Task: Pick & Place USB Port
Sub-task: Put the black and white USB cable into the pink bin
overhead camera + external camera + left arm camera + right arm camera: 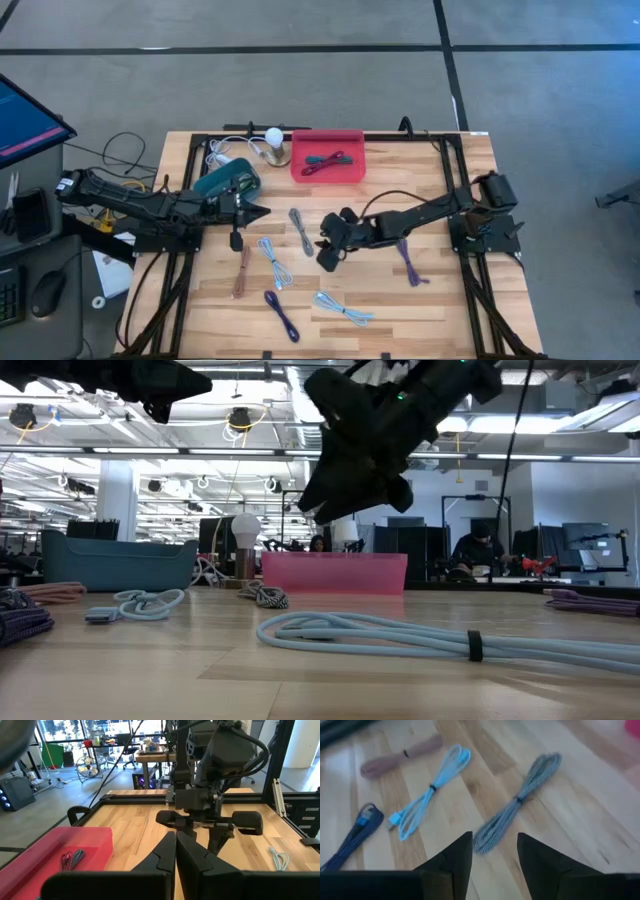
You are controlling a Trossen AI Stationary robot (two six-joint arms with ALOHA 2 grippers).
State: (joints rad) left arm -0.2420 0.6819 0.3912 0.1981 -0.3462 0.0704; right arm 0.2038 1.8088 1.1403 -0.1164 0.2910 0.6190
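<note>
- The right gripper (pixel 322 237) has its jaws parted, nothing between them; in its wrist view the two dark fingers (pixel 456 857) stand apart above the wood, with the near end of the grey braided cable (pixel 515 805) showing in the gap.
- The left gripper (pixel 262 212) has its jaws pressed together with nothing in them; in its wrist view the fingertips (pixel 176 851) meet at a point.
- From above, the right gripper hangs over the middle of the table (pixel 450 300), just beside the grey braided cable (pixel 300 230), which lies loose on the wood.
- The left gripper sits at the table's left, beside a teal bin (pixel 228 181).
- A red tray (pixel 327 172) stands at the far edge, holding two coiled dark cables (pixel 324 161).
- Other coiled cables lie scattered on the wood: a brown cable (pixel 241 274), a light blue cable (pixel 273 262), a dark blue cable (pixel 282 314), a second light blue cable (pixel 345 308) near the front edge, and a purple cable (pixel 411 262) under the right arm.
- A white bulb on a round base (pixel 273 146) stands between the teal bin and the red tray.
- In the low view the right gripper (pixel 360 455) hangs clear above the tabletop.
</note>
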